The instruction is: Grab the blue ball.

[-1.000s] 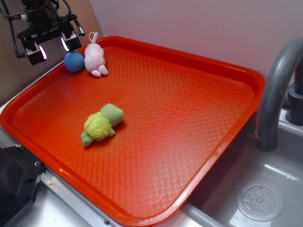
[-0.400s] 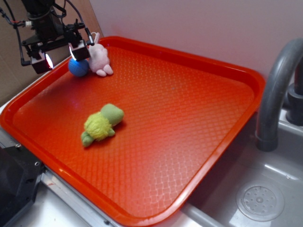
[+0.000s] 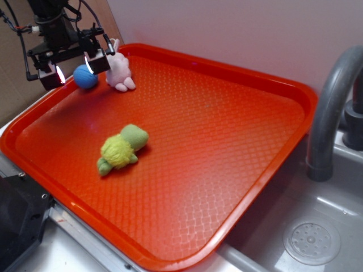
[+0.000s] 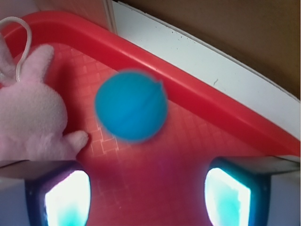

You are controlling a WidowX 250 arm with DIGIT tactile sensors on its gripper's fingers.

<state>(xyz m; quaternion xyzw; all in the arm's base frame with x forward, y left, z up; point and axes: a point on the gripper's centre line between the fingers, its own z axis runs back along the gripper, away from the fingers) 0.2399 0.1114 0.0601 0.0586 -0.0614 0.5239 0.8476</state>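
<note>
The pink plush rabbit point(image 3: 119, 71) crowded one side of the blue ball point(image 3: 85, 76). The tray rim point(image 4: 197, 96) bounded the other. Open tray floor lay toward the turtle point(image 3: 121, 149).

blue ball point(image 4: 131, 105) blurred in the wrist view; pink plush animal point(image 4: 29, 117) cut off left; gripper point(image 3: 72, 64) perhaps open

red tray point(image 3: 255, 73) | pink plush rabbit point(image 3: 120, 71) far corner | green-yellow plush turtle point(image 3: 120, 148) mid-left | grey faucet point(image 3: 329, 113) right
</note>
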